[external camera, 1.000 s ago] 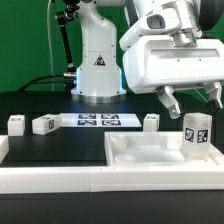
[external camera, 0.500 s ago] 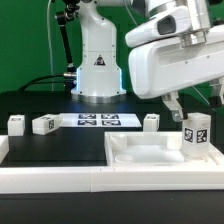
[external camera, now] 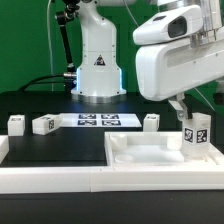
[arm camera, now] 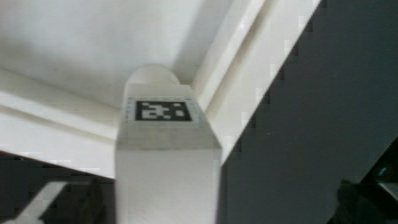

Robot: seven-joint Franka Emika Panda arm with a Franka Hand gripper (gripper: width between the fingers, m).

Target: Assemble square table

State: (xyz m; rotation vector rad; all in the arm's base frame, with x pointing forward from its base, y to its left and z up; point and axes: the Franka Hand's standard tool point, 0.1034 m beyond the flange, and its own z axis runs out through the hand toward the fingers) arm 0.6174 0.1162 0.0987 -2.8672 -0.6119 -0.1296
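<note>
The large white plastic square slab with its raised rim lies flat on the black table. One short white tagged leg stands upright at the slab's corner toward the exterior view's right. Whether it is seated in that corner or only resting there cannot be told.

Over the last second the arm's two-finger pincer has moved a little sideways near that corner, and it now hangs directly over the leg. In the wrist view a tag on the leg's side faces the camera at the middle of the picture, with the slab pale behind it. The pincer is released, jaws spread wide and grasping nothing, and one finger is just beside the leg's top. This looks like an approach to grasp the leg, probably to turn it home.

A second white leg sits just beyond the slab's far edge. A third white leg and a fourth white leg stand well away from the slab toward the exterior view's left. The marker board lies between them and the second.
</note>
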